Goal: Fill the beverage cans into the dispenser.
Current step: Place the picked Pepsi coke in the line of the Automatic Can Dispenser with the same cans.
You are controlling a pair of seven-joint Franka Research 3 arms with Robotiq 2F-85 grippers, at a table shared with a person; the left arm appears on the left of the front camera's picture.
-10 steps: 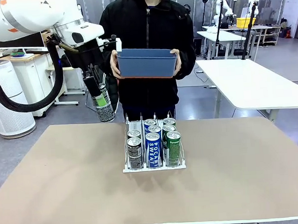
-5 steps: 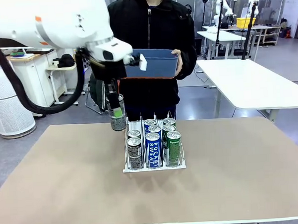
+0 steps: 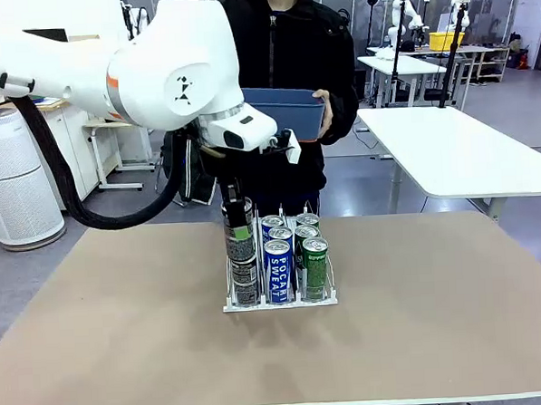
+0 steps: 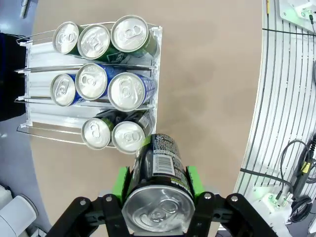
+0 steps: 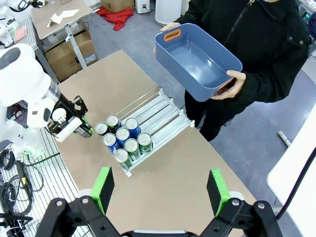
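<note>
My left gripper (image 4: 157,181) is shut on a dark grey beverage can (image 4: 159,173), its green pads on both sides. In the front view that can (image 3: 239,229) hangs upright in the left gripper (image 3: 238,218), just over the front of the dispenser's (image 3: 232,306) left lane. The dispenser (image 4: 34,53) holds dark cans (image 4: 128,137), blue cans (image 4: 126,92) and green cans (image 4: 130,33) bunched at its front. My right gripper (image 5: 160,186) is open, high above the table, looking down on the dispenser (image 5: 160,112) and the left gripper's can (image 5: 81,130).
At the far side of the table a person holds a blue plastic tub (image 3: 288,111) in both hands; the tub (image 5: 197,61) looks empty inside. The brown tabletop (image 3: 422,322) is bare around the dispenser. Another white table (image 3: 458,147) stands at the back right.
My left arm carried the dark can from the far left, to the right and down, until it came over the dispenser's left lane. The person and tub stayed still.
</note>
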